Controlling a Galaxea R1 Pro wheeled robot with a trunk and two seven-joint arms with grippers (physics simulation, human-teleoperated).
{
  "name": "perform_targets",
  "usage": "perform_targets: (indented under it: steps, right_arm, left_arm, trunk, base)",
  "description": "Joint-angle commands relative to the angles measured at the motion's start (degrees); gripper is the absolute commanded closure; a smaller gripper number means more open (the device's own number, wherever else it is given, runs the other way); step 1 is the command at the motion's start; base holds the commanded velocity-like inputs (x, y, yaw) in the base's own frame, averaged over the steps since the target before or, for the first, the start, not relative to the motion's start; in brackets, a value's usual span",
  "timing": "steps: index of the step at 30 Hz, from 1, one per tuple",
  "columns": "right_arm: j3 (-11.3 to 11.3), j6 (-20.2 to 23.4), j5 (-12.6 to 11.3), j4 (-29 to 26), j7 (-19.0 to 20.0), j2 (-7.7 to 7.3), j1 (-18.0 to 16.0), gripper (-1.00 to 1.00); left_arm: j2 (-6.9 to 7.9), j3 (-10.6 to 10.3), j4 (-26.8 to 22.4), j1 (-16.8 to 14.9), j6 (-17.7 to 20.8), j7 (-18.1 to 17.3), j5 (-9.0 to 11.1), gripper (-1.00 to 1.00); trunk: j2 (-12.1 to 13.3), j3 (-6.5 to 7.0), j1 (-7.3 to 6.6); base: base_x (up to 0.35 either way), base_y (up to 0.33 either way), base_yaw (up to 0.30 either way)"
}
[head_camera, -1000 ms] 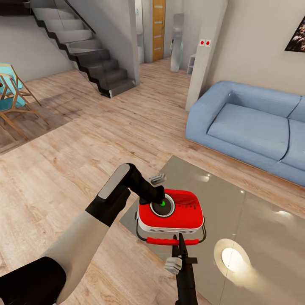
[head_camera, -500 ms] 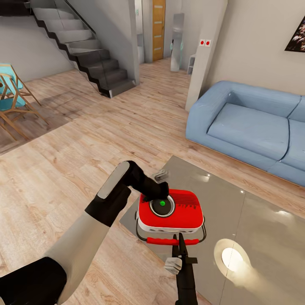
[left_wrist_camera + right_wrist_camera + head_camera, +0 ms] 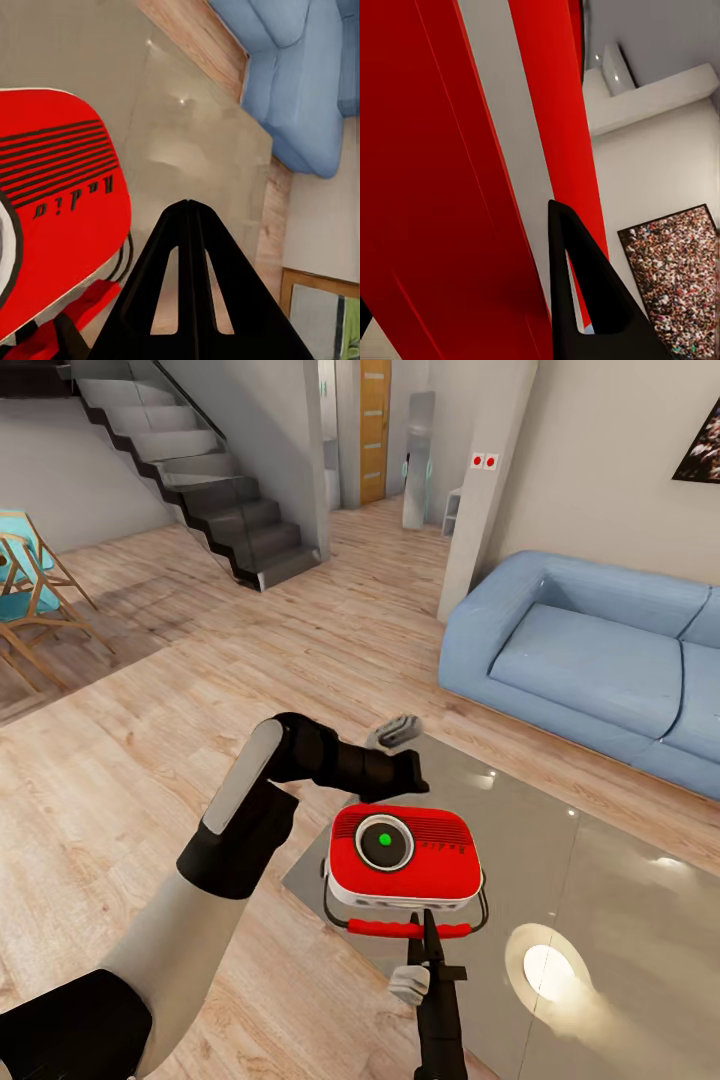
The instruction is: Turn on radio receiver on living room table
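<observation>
**Right gripper pinning the handle while the left one hangs clear of the dial**

The right gripper (image 3: 428,932) is sitting with its jaws drawn together on the red handle (image 3: 408,930) of the radio (image 3: 403,857), holding the set up off the glossy top. In the right wrist view the black fingers (image 3: 585,300) are lying pressed against the red and white bands of the radio's (image 3: 450,187) casing.

The left gripper (image 3: 400,745) is hanging just past the far edge of the radio, right of the middle, touching nothing; its jaws are meeting at one tip in the left wrist view (image 3: 187,206), so they are closed and empty. That pose is suiting a poke more than a grasp.

The radio is being held face up in the air near the corner of the table (image 3: 600,880), its round dial (image 3: 384,842) showing a green centre, which is probably signalling that it is on. The blue sofa (image 3: 590,660) is standing beyond the table, well apart.
</observation>
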Motion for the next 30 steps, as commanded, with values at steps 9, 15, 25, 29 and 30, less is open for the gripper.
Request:
perform_targets:
  steps: [9,15,25,29,30]
  right_arm:
    - [-13.7,4.7,-3.2,-11.7,17.3,-0.94,0.0,1.00]
    - [-29.6,18.3,-3.6,-36.5,53.2,-4.37,-0.1,1.00]
    - [-35.0,39.5,-10.4,-43.8,83.4,-5.94,-9.9,1.00]
    - [-35.9,43.2,-14.5,-43.9,96.7,-8.16,-15.4,1.00]
    - [-36.0,43.2,-15.5,-43.9,100.4,-9.39,-16.8,1.00]
  left_arm:
    - [4.44,0.6,-0.3,0.0,0.0,-0.2,-0.8,1.00]
    - [11.40,0.8,-0.2,0.0,0.0,-0.4,-0.7,1.00]
    - [22.45,0.0,1.5,0.1,-0.2,-4.6,-0.9,1.00]
    - [24.52,-0.2,2.9,0.3,-0.3,-8.6,-3.2,1.00]
    - [24.67,-0.2,4.0,0.4,-0.4,-9.8,-5.0,1.00]
  trunk:
    - [0.0,0.00,0.00]
    - [0.0,0.00,0.00]
    - [0.0,0.00,0.00]
    - [0.0,0.00,0.00]
    - [0.0,0.00,0.00]
  base:
    - [0.000,0.000,0.000]
    - [0.000,0.000,0.000]
    - [0.000,0.000,0.000]
    - [0.000,0.000,0.000]
    - [0.000,0.000,0.000]
